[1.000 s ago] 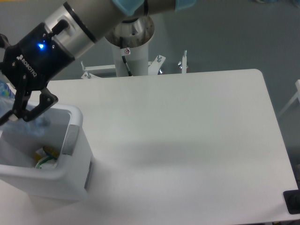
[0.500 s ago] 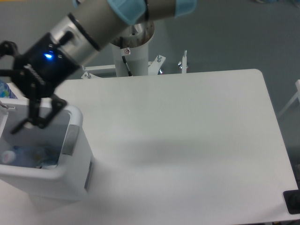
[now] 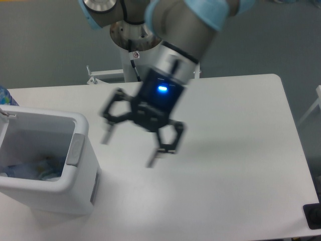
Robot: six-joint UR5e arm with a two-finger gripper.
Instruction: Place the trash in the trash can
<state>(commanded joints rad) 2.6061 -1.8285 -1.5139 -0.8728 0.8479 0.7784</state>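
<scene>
Swinging right from above the bin (image 3: 80,131), the gripper (image 3: 129,149) now hangs over the middle of the table (image 3: 241,150), blurred by motion, fingers spread wide and holding nothing. The bottle (image 3: 22,169) lies inside the bin at the near left, beside other trash; the wrapper cannot be told apart there. With nothing loose on the table, the task looks finished.

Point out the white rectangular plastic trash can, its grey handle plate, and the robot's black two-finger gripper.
white rectangular plastic trash can (image 3: 84,168): fixed camera, right outer wall.
grey handle plate (image 3: 74,149): fixed camera, plate's middle.
black two-finger gripper (image 3: 129,149): fixed camera, midway between the spread fingertips.
</scene>
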